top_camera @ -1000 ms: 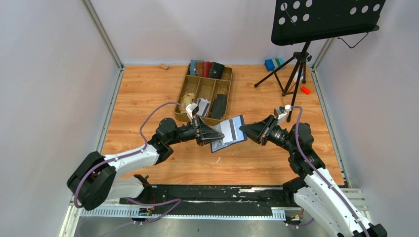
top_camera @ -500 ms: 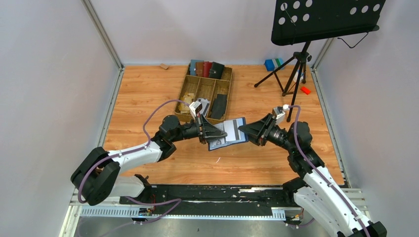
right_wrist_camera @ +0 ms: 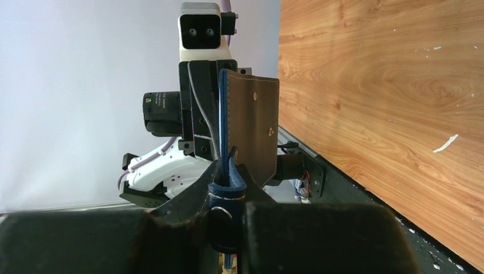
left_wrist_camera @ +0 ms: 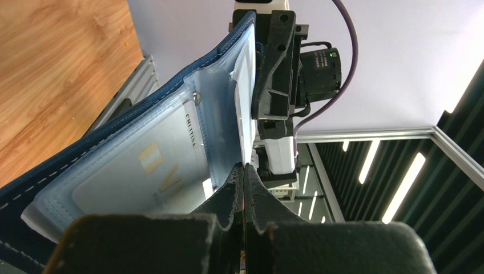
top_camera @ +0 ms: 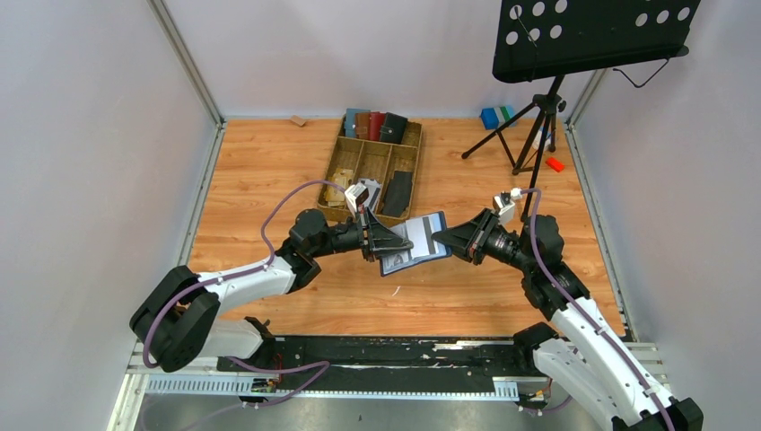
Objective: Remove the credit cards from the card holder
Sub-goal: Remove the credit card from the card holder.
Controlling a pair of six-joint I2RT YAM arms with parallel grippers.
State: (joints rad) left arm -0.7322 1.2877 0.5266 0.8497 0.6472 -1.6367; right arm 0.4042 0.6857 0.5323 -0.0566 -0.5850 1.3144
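Note:
The navy card holder [top_camera: 411,252] hangs open above the table between my two grippers. My left gripper [top_camera: 387,242] is shut on a thin pale leaf at its left edge; whether that leaf is a card or a sleeve does not show. In the left wrist view the jaws [left_wrist_camera: 244,171] meet on this leaf beside the navy cover [left_wrist_camera: 34,182]. A pale credit card [left_wrist_camera: 148,171] with gold print sits in a clear pocket. My right gripper [top_camera: 440,241] is shut on the holder's navy snap tab [right_wrist_camera: 228,191]. A white card [top_camera: 416,235] with a dark stripe faces up.
A wooden compartment tray [top_camera: 345,166] behind the holder contains loose cards and a black holder. Brown, red and black holders [top_camera: 372,124] stand in a row at its far end. A tripod music stand [top_camera: 538,117] rises at the back right, with small blocks [top_camera: 495,117] nearby.
My right gripper opened briefly and shut again on the holder's right edge. The left arm shifted slightly, and the holder now sits a little lower and flatter between the grippers.

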